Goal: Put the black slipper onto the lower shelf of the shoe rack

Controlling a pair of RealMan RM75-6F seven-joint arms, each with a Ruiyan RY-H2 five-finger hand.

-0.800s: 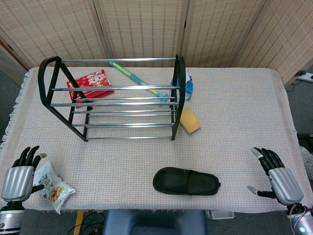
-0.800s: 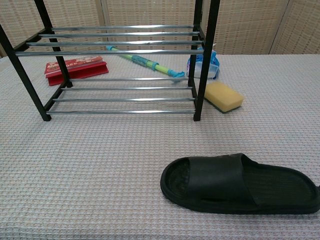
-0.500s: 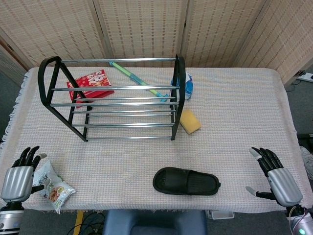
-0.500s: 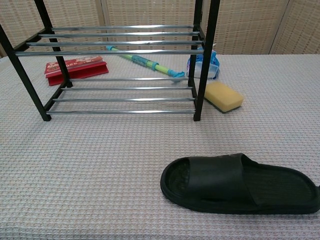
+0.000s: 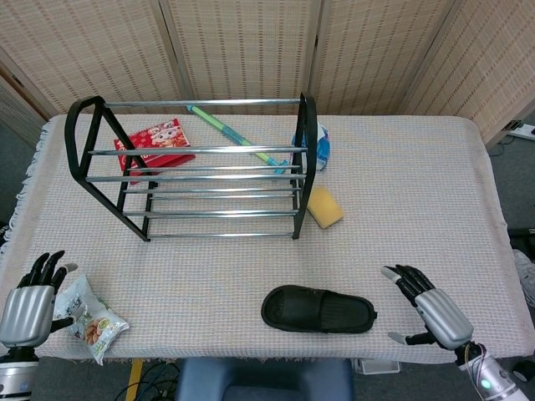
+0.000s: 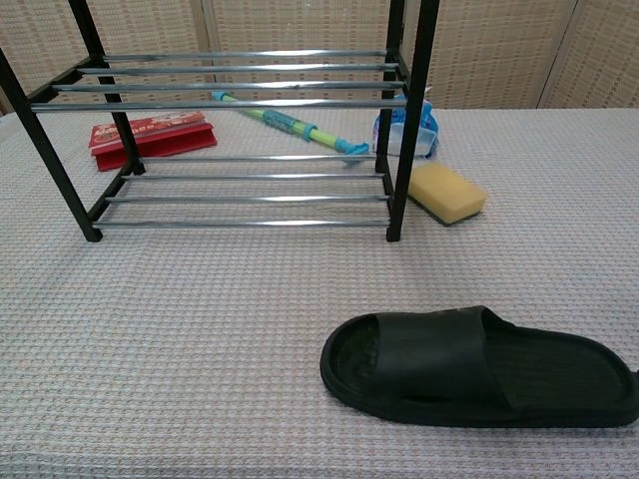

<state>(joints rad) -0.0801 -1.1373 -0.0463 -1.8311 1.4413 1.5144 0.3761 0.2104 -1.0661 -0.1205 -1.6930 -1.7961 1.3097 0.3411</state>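
Hands only in head view: left hand (image 5: 23,311), right hand (image 5: 435,312).

No text is reading clearly anywhere. The red box (image 5: 155,142) at upper left and the snack bag (image 5: 90,318) at lower left are showing printing too small to read.

A staged test set-up rather than a lived-in room: woven folding screens (image 5: 251,46) wall off a surface (image 5: 401,209) under a knitted cloth, strewn with unrelated household bits, with cables (image 5: 155,380) trailing on the floor below.
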